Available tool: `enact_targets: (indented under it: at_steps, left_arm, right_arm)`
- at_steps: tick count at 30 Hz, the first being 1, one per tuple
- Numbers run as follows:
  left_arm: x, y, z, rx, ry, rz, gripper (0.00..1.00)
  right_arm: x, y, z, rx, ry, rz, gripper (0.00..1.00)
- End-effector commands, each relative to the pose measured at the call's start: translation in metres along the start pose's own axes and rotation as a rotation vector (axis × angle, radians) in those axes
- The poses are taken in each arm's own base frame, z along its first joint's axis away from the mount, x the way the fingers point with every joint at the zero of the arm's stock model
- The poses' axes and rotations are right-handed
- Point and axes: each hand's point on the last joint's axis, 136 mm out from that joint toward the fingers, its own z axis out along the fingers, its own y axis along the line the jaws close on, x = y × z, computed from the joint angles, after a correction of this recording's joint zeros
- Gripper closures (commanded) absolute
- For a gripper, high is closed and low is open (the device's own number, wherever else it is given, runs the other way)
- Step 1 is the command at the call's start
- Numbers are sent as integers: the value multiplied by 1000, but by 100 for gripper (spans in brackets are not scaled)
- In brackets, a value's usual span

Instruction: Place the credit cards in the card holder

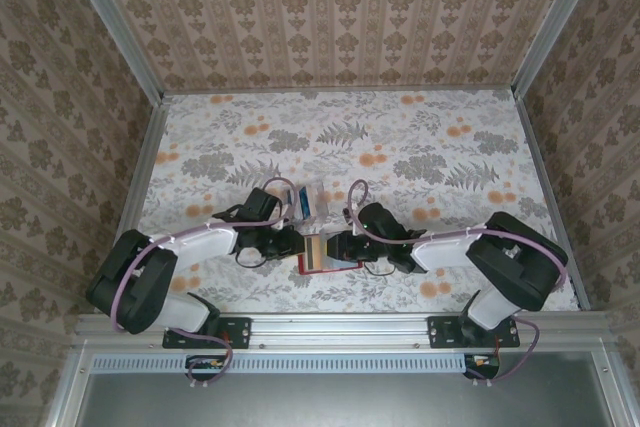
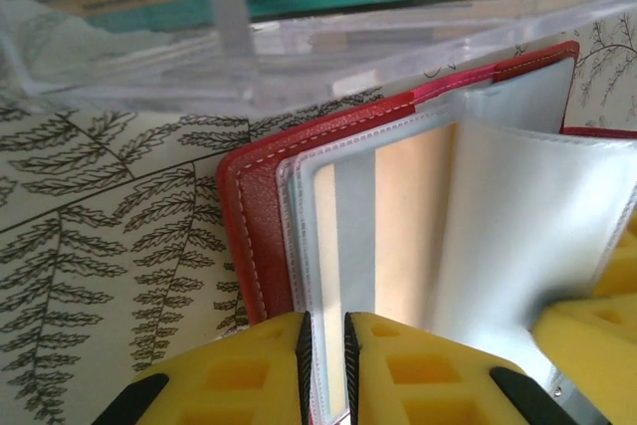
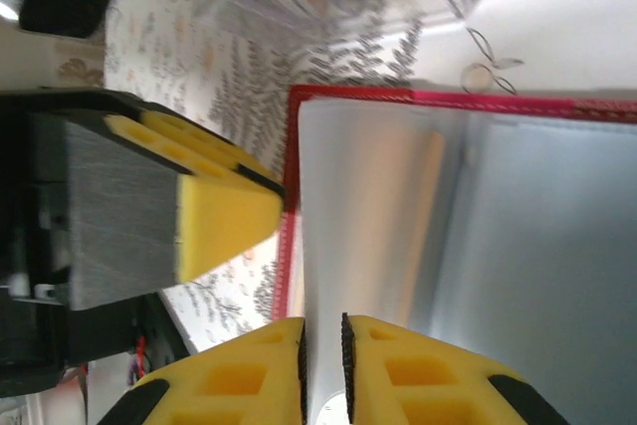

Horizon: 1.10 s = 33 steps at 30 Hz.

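Card holder [image 1: 322, 253] open on the surface [image 1: 420, 137] beside the clear card box [image 2: 299, 67], left claw part open over the holder, right claw part open at a clear pocket page [image 2: 353, 236]: pull apart gently, keep flat, no tearing.

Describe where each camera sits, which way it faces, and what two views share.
Top external: above and behind the bases, looking down on the table; both arms show, left gripper and right gripper meeting at the card holder.
Left wrist: on the left arm, facing along its fingers, part open at a clear pocket; clear box beyond.
Right wrist: on the right arm, facing along its own fingers, part open at a pocket leaf.
Shared: both wrist views show the red card holder and clear box.
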Motion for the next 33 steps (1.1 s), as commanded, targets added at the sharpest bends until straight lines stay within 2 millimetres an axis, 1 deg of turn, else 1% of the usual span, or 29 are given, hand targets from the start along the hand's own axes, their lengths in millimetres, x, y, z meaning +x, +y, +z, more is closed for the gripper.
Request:
enact_targets:
  at_steps: [1,2,5,13,17,20,22,24,25,29,31,33]
  left_arm:
    - [2,-2,-4,23,-1,11,80]
    - [2,-2,-4,25,-3,11,80]
    - [1,-1,-3,23,2,9,80]
    - [-1,0,-8,22,-14,-2,80]
    - [-10,0,-20,17,-91,11,79]
    - [-15,6,-32,14,-134,-6,77]
    - [-19,12,-36,10,-154,-23,76]
    - [-20,19,-38,4,-157,-40,76]
    - [-25,24,-42,6,-170,-67,76]
    - [-31,25,-54,6,-211,-74,74]
    - [-35,25,-64,-6,-240,-75,71]
    - [-39,25,-74,-28,-266,-78,63]
  right_arm:
    - [-2,7,6,-47,9,17,79]
    - [-2,8,8,-60,11,21,77]
    - [-2,8,11,-69,17,24,66]
    - [-8,21,6,-83,15,7,66]
    - [-9,29,5,-98,12,-6,66]
    - [-7,29,10,-100,23,-4,69]
    - [-7,36,12,-148,17,-12,68]
    - [-7,42,12,-185,10,-32,65]
    - [-7,45,12,-193,10,-39,63]
    - [-11,58,6,-217,-6,-91,56]
    - [-18,59,-1,-160,-28,-147,53]
    - [-29,57,-11,-49,-57,-215,50]
